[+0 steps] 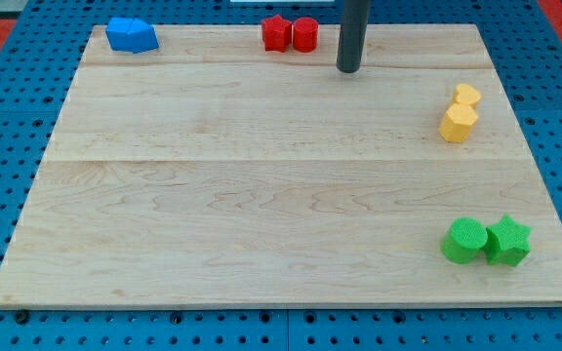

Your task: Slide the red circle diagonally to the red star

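Observation:
The red circle [305, 34] stands at the view's top edge of the wooden board, touching the red star [276, 33] on its left side. My tip [348, 69] is on the board to the right of the red circle and slightly lower, a short gap away, touching no block.
Two blue blocks [131, 35] sit together at the top left corner. Two yellow blocks [460, 113] sit at the right edge. A green circle [465, 241] and a green star [507, 241] sit together at the bottom right. The wooden board [261, 185] lies on blue pegboard.

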You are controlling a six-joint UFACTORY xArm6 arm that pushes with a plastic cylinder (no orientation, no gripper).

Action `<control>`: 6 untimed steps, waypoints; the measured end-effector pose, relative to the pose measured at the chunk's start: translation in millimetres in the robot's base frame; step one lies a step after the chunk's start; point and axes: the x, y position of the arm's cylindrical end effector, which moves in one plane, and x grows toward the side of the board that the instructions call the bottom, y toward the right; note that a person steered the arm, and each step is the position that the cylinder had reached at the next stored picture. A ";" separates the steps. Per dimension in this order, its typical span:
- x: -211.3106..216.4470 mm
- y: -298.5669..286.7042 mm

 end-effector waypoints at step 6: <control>-71.8 -53.4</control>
